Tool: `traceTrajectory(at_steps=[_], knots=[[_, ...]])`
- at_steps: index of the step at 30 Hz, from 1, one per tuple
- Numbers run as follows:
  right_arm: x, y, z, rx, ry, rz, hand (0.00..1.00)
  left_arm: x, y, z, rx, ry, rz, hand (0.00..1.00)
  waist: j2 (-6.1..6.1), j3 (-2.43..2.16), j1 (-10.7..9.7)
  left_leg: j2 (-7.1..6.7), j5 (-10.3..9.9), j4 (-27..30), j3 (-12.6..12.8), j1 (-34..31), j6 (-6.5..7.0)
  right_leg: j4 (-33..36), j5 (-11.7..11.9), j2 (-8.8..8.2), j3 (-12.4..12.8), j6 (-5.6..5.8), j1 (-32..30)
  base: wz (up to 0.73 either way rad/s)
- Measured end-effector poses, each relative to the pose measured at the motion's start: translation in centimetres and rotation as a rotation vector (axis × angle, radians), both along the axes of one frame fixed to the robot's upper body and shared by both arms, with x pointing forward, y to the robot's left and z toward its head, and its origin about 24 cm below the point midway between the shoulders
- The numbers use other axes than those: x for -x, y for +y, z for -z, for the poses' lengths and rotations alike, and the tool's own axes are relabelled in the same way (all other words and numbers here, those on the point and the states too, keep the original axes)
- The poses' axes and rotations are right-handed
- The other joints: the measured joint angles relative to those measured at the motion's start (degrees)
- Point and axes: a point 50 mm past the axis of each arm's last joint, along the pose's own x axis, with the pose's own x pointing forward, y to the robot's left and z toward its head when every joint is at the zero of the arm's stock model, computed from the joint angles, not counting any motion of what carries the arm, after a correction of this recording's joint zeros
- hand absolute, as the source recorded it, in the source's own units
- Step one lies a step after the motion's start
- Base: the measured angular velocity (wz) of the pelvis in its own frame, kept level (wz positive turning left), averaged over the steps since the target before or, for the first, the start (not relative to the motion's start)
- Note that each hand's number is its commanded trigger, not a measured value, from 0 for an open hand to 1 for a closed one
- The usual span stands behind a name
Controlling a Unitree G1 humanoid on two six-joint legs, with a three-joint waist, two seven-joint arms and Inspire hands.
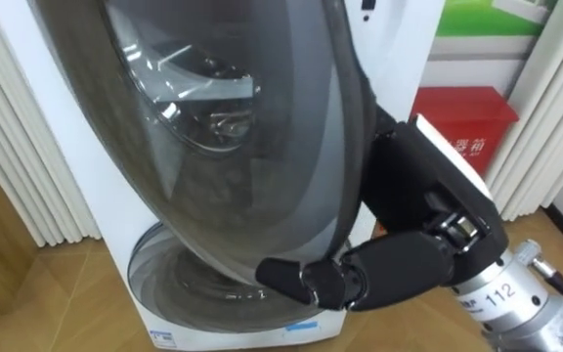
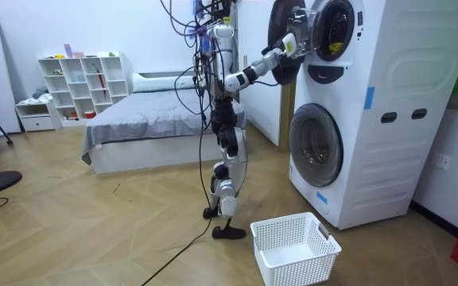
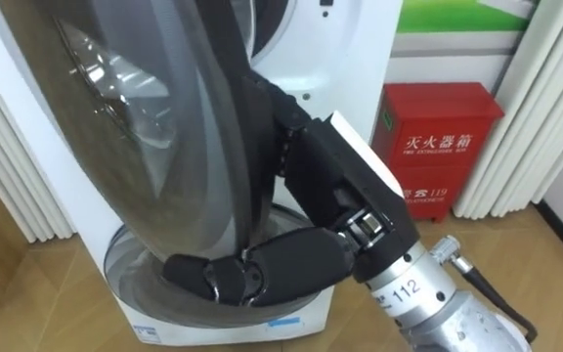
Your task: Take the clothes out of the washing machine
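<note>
I stand in front of a white stacked washing machine [image 2: 356,111]. Its upper round door [image 1: 223,147] is swung open towards me, and its dark glass takes up most of the eye views. My right hand [image 1: 409,259] comes in from the lower right and is open against the door's lower rim, with the thumb [image 1: 296,279] curled round the edge onto the glass. In the room view the same hand [image 2: 289,44] is raised to the door [image 2: 281,36]. Something yellowish [image 2: 334,48] shows inside the upper drum.
The lower machine's round door [image 2: 316,147] is closed. A white laundry basket [image 2: 296,250] stands on the wooden floor beside my feet. A red cabinet [image 1: 462,127] stands to the machine's right, with pale curtains [image 1: 18,166] on either side. A bed [image 2: 157,119] is behind me.
</note>
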Motion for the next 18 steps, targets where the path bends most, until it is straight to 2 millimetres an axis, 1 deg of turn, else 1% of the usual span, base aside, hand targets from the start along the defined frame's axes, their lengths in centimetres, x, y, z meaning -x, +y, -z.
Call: traceTrajectory(at_steps=[2, 3, 9, 10, 12, 14, 18], knots=[[-0.04, 0.07, 0.12, -0.003, 0.007, -0.003, 0.00, 0.06, 0.49, -0.15, -0.013, 0.002, 0.001, 0.00, -0.72, -0.07, 0.15, 0.21, 0.05, 0.15, -0.14, -0.10, -0.09, -0.02, 0.04, 0.19, -0.41, -0.32, 0.02, 0.04], [-0.05, 0.07, 0.13, -0.003, 0.007, -0.003, 0.00, 0.07, 0.53, -0.16, -0.013, 0.002, 0.001, 0.00, -0.82, -0.08, 0.22, 0.24, 0.07, 0.21, -0.25, -0.13, -0.11, -0.02, 0.04, 0.22, -0.47, -0.36, 0.02, 0.06], [-0.15, 0.04, 0.32, -0.004, 0.017, -0.002, 0.00, 0.56, 0.47, -0.15, -0.004, 0.012, -0.002, 0.00, -0.85, -0.12, 0.91, 0.49, 0.19, 1.03, -0.33, -0.95, -0.32, -0.10, 0.04, 0.18, -1.53, -0.60, -0.13, 0.08], [-0.19, 0.01, 0.39, -0.005, 0.018, 0.000, 0.00, 0.56, 0.45, -0.15, -0.003, 0.010, -0.002, 0.00, -0.87, -0.18, 1.07, 0.52, 0.22, 1.02, -0.33, -1.07, -0.38, 0.07, -0.09, 0.15, -1.73, -0.76, -0.36, 0.06], [-0.20, -0.01, 0.39, -0.007, 0.016, 0.002, 0.00, 0.44, 0.43, -0.16, -0.002, 0.005, 0.000, 0.00, -0.89, -0.22, 1.53, 0.61, 0.39, 1.02, -0.33, -1.41, -0.66, 0.29, -0.10, 0.16, -1.89, -0.84, -0.81, 0.05], [-0.23, -0.02, 0.46, -0.008, 0.017, 0.003, 0.00, 0.43, 0.42, -0.16, -0.001, 0.004, 0.000, 0.00, -0.89, -0.22, 1.94, 0.71, 0.57, 1.03, -0.33, -1.54, -0.93, 0.46, -0.09, 0.19, -2.21, -1.15, -0.89, 0.07], [-0.20, 0.31, 0.63, -0.010, 0.023, -0.012, 0.00, 0.62, 0.39, -0.16, 0.004, 0.008, 0.000, 0.00, -0.92, -0.23, 2.34, 1.00, 0.72, 1.13, -0.33, -1.56, -1.19, 0.86, -0.28, 0.28, -2.57, -1.45, -0.96, 0.05]])
